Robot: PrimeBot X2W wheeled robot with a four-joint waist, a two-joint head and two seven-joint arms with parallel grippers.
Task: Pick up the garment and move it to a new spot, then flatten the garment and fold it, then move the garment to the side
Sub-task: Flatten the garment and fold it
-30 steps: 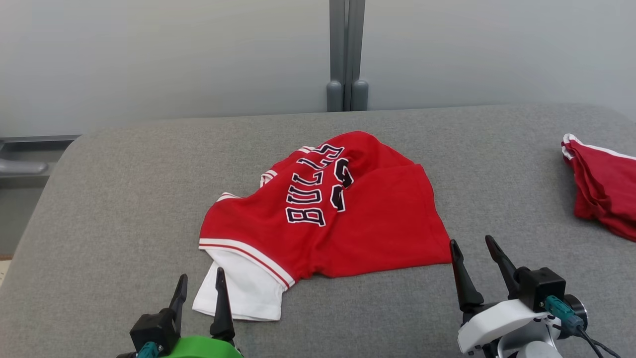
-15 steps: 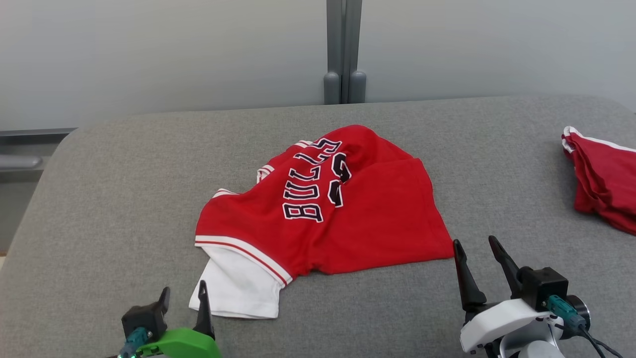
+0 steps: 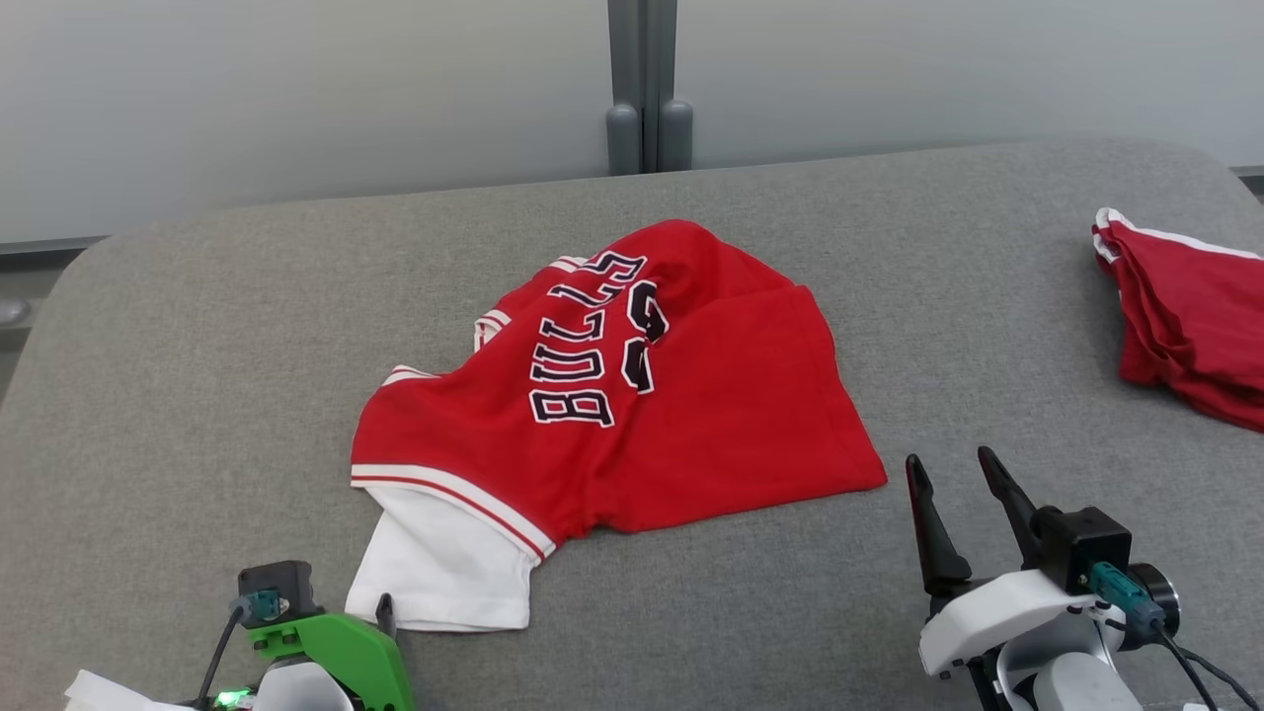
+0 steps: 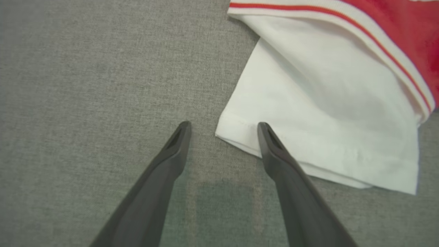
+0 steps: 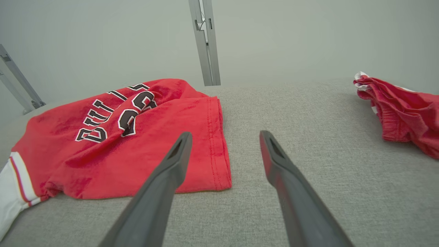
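Grey table [image 3: 197,346] bears crumpled garment [image 3: 711,425], number half-hidden in folds; left gripper [image 4: 223,125] and right gripper [image 5: 225,133] have jaws spread.

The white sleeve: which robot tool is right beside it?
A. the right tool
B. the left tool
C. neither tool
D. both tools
B: the left tool stands open at a corner of the sleeve, while the right tool is over by the red hem of the shirt.
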